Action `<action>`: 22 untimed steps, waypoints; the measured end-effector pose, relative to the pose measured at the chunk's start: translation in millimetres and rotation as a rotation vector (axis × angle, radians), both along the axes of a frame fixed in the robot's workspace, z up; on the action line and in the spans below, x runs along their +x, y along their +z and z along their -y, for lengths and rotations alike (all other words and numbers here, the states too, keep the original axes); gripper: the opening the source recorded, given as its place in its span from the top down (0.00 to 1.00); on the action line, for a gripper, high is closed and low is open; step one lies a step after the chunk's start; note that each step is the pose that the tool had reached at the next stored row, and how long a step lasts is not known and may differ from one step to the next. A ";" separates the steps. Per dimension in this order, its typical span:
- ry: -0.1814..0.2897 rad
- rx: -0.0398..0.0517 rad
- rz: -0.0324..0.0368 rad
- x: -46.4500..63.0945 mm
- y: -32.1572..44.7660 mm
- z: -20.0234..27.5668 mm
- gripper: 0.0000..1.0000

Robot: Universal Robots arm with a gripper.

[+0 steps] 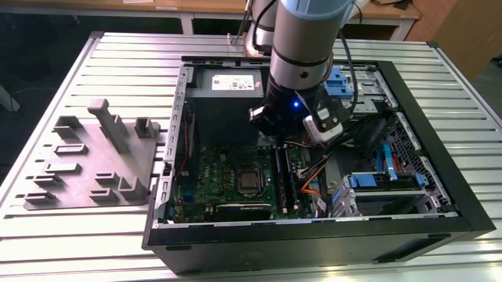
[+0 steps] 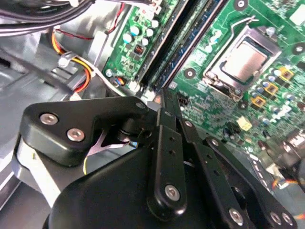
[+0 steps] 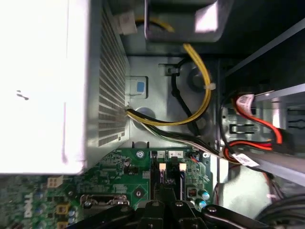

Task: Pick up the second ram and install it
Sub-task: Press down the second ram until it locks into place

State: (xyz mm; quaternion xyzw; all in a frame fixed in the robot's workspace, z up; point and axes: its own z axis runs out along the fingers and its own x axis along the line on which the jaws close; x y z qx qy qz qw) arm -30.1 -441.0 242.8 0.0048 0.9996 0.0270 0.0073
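My gripper reaches down into the open computer case, over the long memory slots on the green motherboard. In the second wrist view its black fingers stand together, shut, with their tips at the near end of the slots. A narrow dark blue-green ram stick lies along a slot there, running away from the fingertips. I cannot tell whether the tips touch it. In the first wrist view the gripper sits just before the white slot latches. In the exterior view the slots run toward the case front.
The grey power-supply box sits at the case's back. The processor socket lies beside the slots. Orange and yellow cables and blue drive cages crowd the exterior view's right. A grey fixture plate lies on the slatted table outside.
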 end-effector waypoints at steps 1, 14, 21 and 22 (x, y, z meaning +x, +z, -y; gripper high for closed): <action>0.000 0.0000 0.0000 0.0 2.1 0.0 0.90; 0.000 0.0002 0.0001 0.0 2.9 14.8 0.90; 0.000 0.0000 0.0000 0.0 3.0 33.6 0.90; 0.000 -0.0006 0.0000 0.0 3.0 35.3 0.90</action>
